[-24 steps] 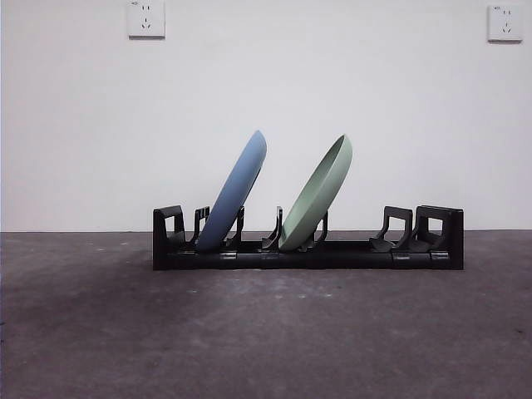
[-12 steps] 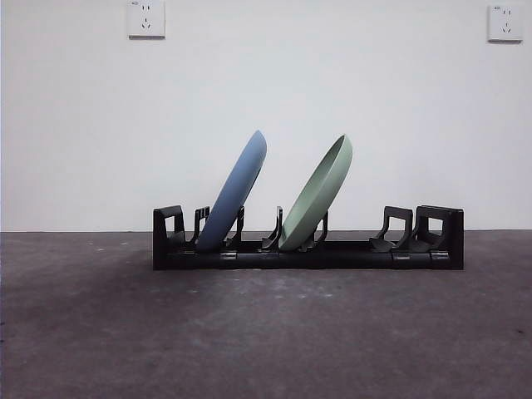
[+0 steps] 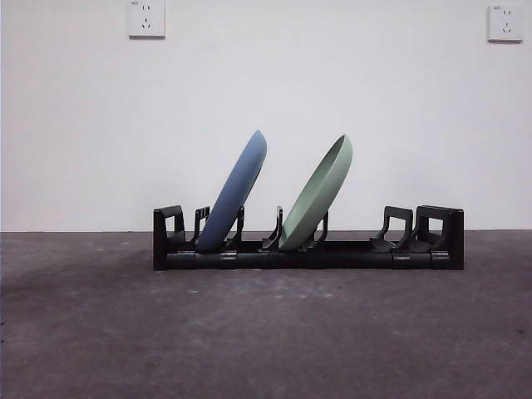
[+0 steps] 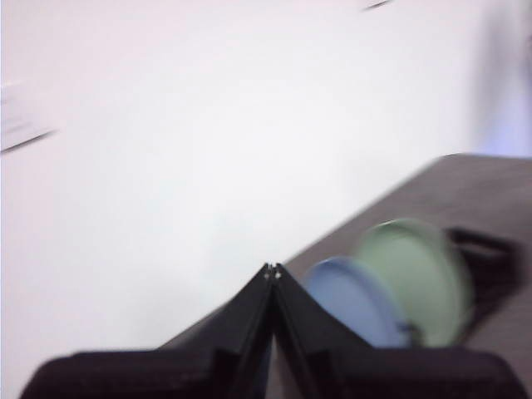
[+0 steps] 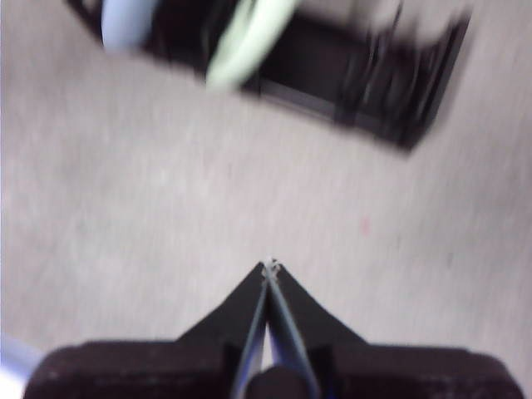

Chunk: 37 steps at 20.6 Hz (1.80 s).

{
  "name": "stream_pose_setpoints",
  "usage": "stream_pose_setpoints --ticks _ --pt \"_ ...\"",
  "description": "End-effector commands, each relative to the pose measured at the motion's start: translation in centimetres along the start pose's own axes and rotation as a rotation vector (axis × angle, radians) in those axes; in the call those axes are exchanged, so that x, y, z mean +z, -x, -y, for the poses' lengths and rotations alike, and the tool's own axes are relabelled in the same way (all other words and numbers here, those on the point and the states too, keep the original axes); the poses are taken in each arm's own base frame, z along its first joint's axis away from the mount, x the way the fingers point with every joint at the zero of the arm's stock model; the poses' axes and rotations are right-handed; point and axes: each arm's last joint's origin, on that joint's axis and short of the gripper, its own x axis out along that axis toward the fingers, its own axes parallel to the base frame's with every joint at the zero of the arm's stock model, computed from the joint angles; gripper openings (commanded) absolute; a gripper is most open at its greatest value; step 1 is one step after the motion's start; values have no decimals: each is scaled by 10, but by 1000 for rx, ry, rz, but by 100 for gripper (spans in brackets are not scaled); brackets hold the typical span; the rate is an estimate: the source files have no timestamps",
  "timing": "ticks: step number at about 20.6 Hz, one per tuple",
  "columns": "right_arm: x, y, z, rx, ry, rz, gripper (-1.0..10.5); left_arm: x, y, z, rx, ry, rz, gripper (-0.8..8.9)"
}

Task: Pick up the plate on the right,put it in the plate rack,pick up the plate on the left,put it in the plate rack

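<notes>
The black plate rack (image 3: 349, 252) lies across the middle of the table. A blue plate (image 3: 237, 193) leans in its left slots and a green plate (image 3: 320, 195) leans in the slots beside it, both tilted to the right. Neither arm shows in the front view. My left gripper (image 4: 272, 271) is shut and empty, well back from the rack, with the blue plate (image 4: 349, 303) and green plate (image 4: 411, 278) blurred beyond it. My right gripper (image 5: 270, 266) is shut and empty above bare table, the rack (image 5: 366, 71) far ahead of it.
Grey table surface (image 3: 266, 332) stretches in front of the rack. A white wall stands behind, with two sockets (image 3: 146, 18) high up. The rack's right slots (image 3: 397, 229) hold nothing.
</notes>
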Motion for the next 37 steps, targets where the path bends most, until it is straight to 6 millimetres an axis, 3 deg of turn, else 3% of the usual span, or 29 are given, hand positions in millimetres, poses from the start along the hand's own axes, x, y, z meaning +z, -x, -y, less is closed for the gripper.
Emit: stream_pose_setpoints --ticks 1,7,11,13,20,37 --pt "7 -1 1 -9 6 65 2 -45 5 11 70 -15 -13 -4" --pt "22 1 2 -22 26 222 2 -154 14 43 231 97 -33 -4" --pt "25 2 2 -24 30 255 2 -201 17 57 314 192 -86 -4" --pt "25 2 2 -24 30 255 2 -215 18 62 330 209 -101 -4" --pt "25 2 2 -24 30 255 2 -244 20 71 306 311 -264 -4" --pt "25 2 2 -27 32 255 2 -246 18 71 307 361 -286 -4"
